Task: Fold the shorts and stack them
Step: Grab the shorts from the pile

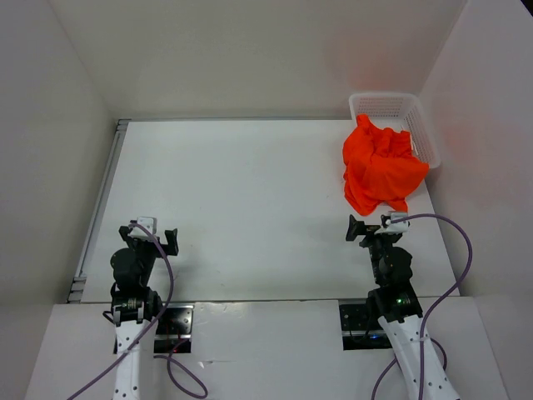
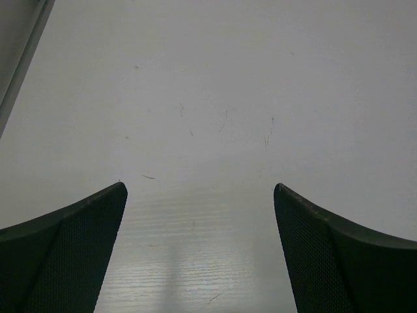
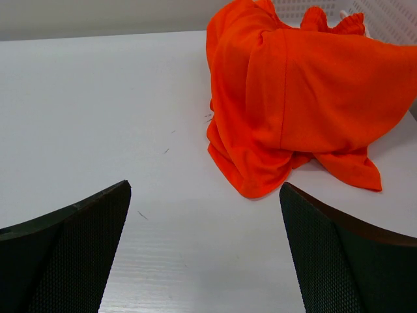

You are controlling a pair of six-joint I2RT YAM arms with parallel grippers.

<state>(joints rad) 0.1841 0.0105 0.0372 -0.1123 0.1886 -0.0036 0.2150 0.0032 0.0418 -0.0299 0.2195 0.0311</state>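
Right end effector (image 3: 204, 186) spread wide; shorts (image 3: 293, 98) heaped just beyond.

A white table (image 1: 250, 208) is being occupied at its far right corner by a white mesh basket (image 1: 387, 107). Crumpled orange shorts (image 1: 381, 167) are being borne against the basket's near side, their lower folds being supported directly by the faintly scratched table.

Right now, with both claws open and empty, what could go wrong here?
The shorts lie crumpled against the basket, so pulling them may drag it. The heap is bunched, so the right claw may pinch several layers. The left claw sits far across the table; the shorts may be beyond its easy reach.
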